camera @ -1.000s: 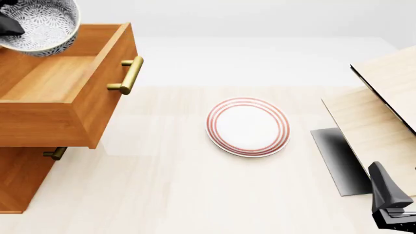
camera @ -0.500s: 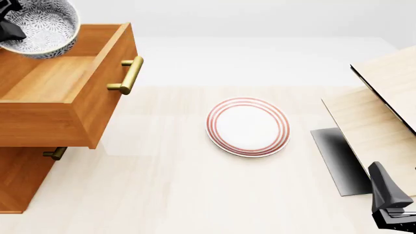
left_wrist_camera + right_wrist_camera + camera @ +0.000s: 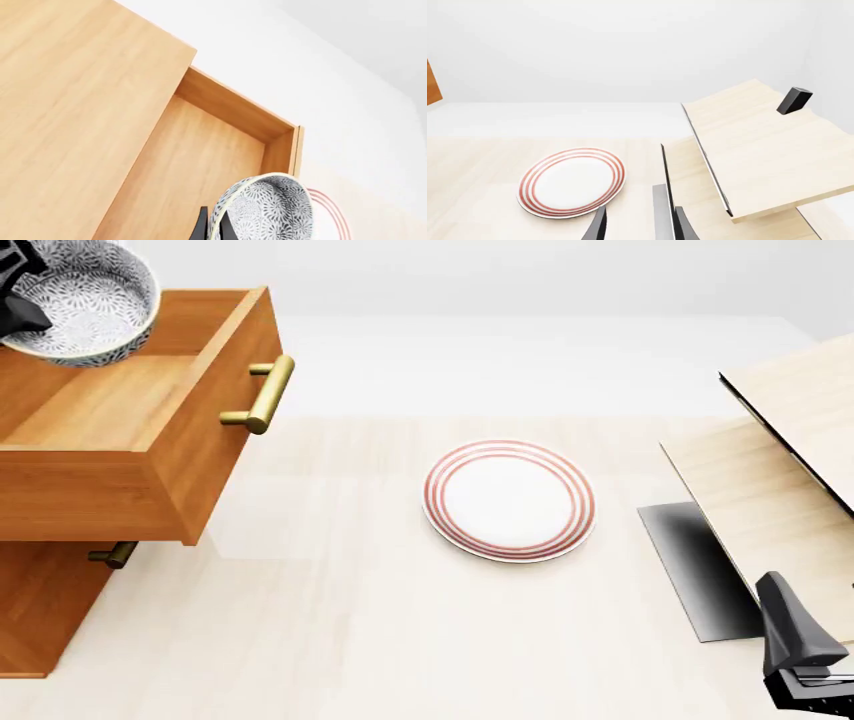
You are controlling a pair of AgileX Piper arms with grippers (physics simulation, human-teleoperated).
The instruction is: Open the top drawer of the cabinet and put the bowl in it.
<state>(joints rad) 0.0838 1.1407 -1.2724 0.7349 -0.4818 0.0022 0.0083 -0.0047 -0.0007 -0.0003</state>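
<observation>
The bowl [image 3: 83, 302] hangs tilted above the rear of the top drawer [image 3: 134, 420], which stands pulled well out of the cabinet [image 3: 40, 600]. The left claw [image 3: 212, 226] pinches the bowl's rim, one finger inside and one outside (only the dark fingertips show in the left wrist view). The drawer's floor [image 3: 180, 175] lies bare beneath the bowl. The drawer's brass handle [image 3: 264, 395] faces the middle of the worktop [image 3: 334, 620], and a lower drawer's handle [image 3: 114, 555] peeks out beneath. Well to the right lies a white plate [image 3: 509, 499] with red rings. Beyond it stands a pale wooden structure [image 3: 781, 470]. The right claw [image 3: 637, 225] hovers low near that structure, its fingers parted and holding nothing.
</observation>
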